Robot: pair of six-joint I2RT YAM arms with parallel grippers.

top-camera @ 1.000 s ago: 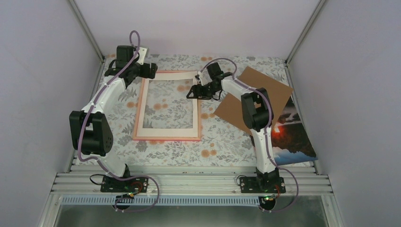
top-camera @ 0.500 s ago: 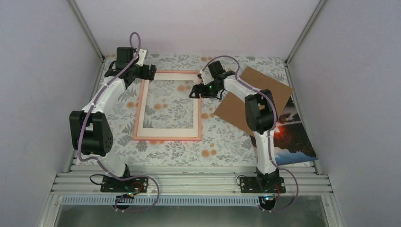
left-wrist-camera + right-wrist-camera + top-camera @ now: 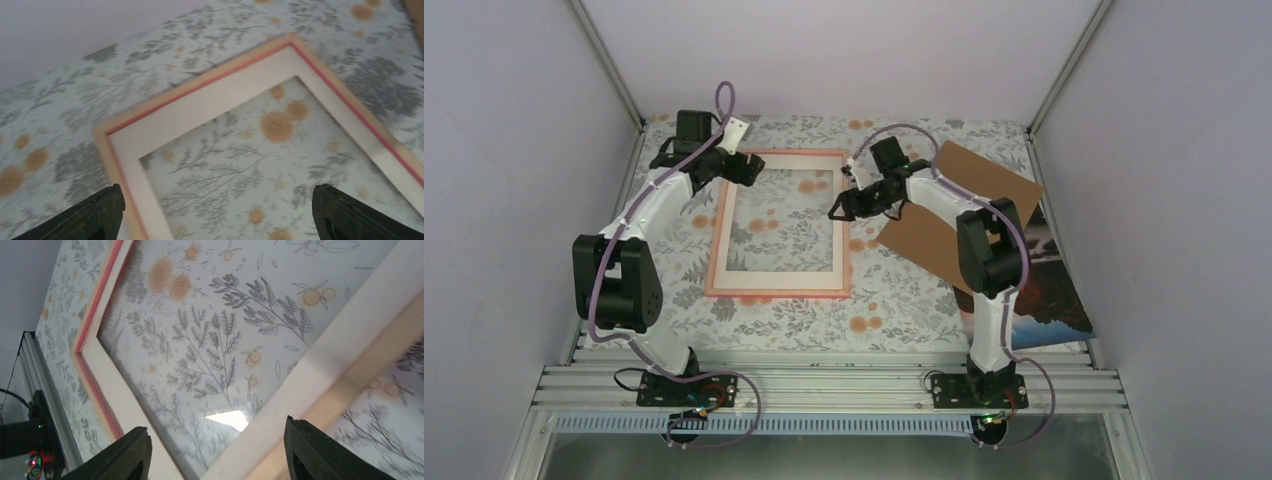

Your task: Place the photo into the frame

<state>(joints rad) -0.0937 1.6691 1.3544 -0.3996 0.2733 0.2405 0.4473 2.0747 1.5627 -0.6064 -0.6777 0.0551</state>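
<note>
Two pincers, both empty right now. The left pincer (image 3: 218, 190) hangs wide open over the far left corner of the frame (image 3: 774, 293). The right pincer (image 3: 217, 427) sits over the frame's far right rail, jaws well apart with nothing between them. A white mat (image 3: 786, 272) lies inside the frame.

The photo (image 3: 1049, 295) is nowhere near either one. It's well behind the right pincer, back toward that arm's base and out to its right. It's picture side up, and its far end is tucked under the brown board (image 3: 984, 185).

What I'd worry about: the board sits on the photo, so pulling the print out could drag the board along or crease the paper. It also lies flat on the cloth (image 3: 894, 310), so there's no real edge to pinch, and a sloppy grab might crumple a corner.

Orientation: the frame's long axis runs straight away from the arm bases. The photo's long side looks like it runs roughly the same way but skewed, near end swung out to the right. I reckon it needs a small twist to drop in square.
</note>
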